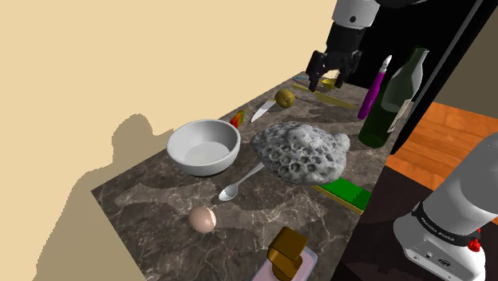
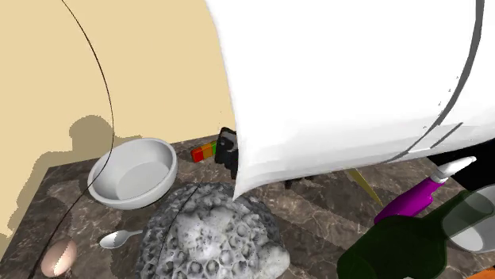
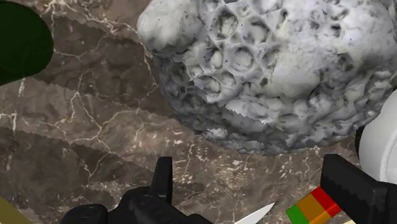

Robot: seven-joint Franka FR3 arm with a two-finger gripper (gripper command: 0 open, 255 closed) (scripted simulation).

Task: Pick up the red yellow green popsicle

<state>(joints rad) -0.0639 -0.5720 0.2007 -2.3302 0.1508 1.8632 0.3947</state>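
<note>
Over the shoulder, the gripper (image 1: 327,81) hangs open above the counter's far end, well apart from the popsicle (image 1: 237,119), which lies just beside the bowl (image 1: 203,146). From the second exterior view, the popsicle sits behind the bowl, near a black piece, possibly a finger. At the wrist, its striped end shows between the spread fingers, nearer one. I'd centre over it, square the jaws across its width, and descend clear of the knife (image 3: 254,216).

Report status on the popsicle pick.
Hand open, empty, above the counter. Popsicle flat on counter, untouched. Knife and bowl close on either side.
</note>
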